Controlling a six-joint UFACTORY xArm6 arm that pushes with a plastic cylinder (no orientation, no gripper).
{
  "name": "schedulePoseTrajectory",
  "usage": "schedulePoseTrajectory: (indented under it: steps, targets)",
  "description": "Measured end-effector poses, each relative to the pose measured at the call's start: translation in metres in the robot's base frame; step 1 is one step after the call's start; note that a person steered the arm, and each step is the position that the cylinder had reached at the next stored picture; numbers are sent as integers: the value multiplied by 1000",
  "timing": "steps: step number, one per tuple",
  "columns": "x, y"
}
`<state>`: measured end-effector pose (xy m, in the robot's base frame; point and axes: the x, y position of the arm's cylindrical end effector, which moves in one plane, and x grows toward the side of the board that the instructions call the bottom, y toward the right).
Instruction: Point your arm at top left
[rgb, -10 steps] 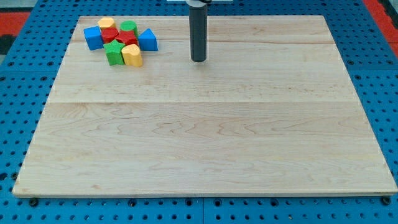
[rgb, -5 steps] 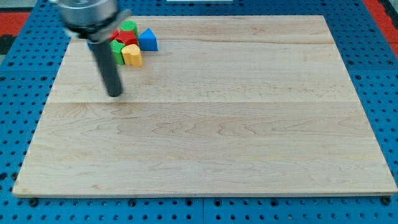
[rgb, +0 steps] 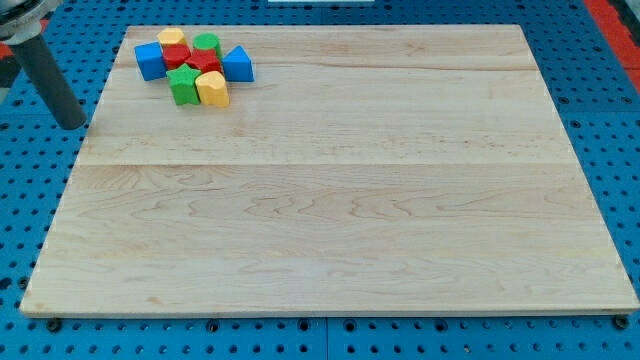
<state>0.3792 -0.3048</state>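
My tip is at the view's far left, just off the left edge of the wooden board, below and left of the block cluster. The cluster sits at the board's top left: a blue block, a yellow block, a green cylinder, red blocks, a blue triangular block, a green block and a yellow block. The tip touches none of them.
The board lies on a blue pegboard surface that surrounds it. A red area shows at the view's top right corner.
The rod has swept from the board's top middle leftwards and down past the cluster, and now stands off the board's left edge. The blocks have not moved.
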Motion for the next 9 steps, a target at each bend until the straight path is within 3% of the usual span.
schedulePoseTrajectory:
  steps: [6, 8, 9]
  targets:
    - [-23, 0]
    - [-80, 0]
    - [-110, 36]
